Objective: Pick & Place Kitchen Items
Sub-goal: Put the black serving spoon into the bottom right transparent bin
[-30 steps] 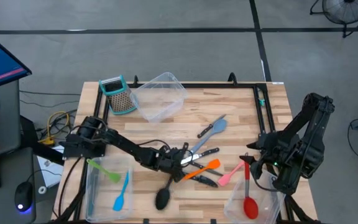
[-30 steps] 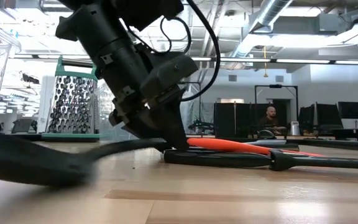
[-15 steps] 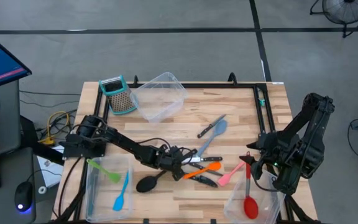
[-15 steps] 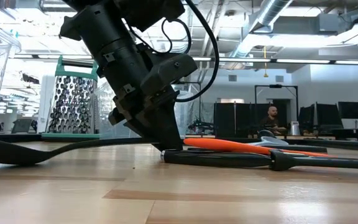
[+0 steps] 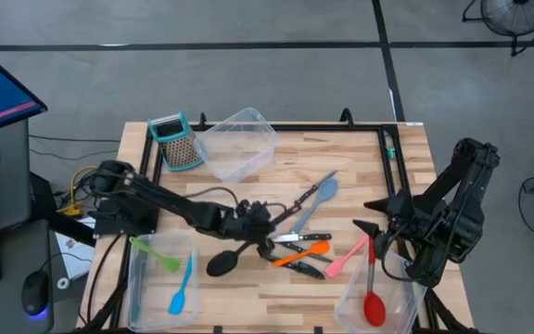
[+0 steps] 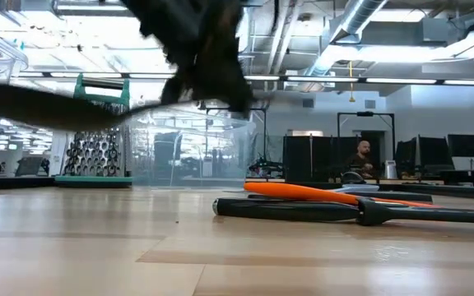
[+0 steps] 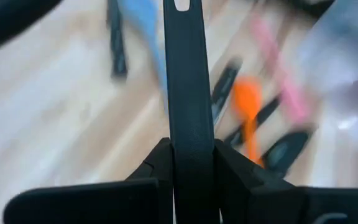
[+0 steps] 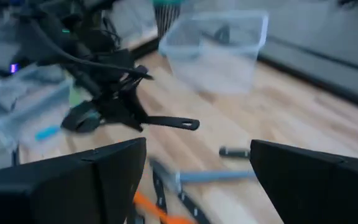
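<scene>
My left claw [image 5: 253,227] is clenched on the handle of the black ladle [image 5: 233,257], gripping it partway along its length; in the left wrist view the handle [image 7: 188,106] runs straight out between my two fingers [image 7: 156,168]. In the low view the ladle [image 6: 48,107] hangs clear above the table [image 6: 220,255], tilted, with its bowl toward my left side. Just beside the claw, on the table [image 5: 341,167], lie an orange spatula [image 5: 301,251], black-handled knives [image 5: 299,269], a pink spatula [image 5: 346,258] and a blue-grey spatula [image 5: 315,199]. A green spatula [image 5: 156,253] and a blue spatula [image 5: 183,288] lie in the tub [image 5: 137,292] on my left. My right claw [image 5: 371,227] stands released, jaws wide, above the table's right edge, near a red spoon [image 5: 372,301] lying in the right tub [image 5: 350,311].
</scene>
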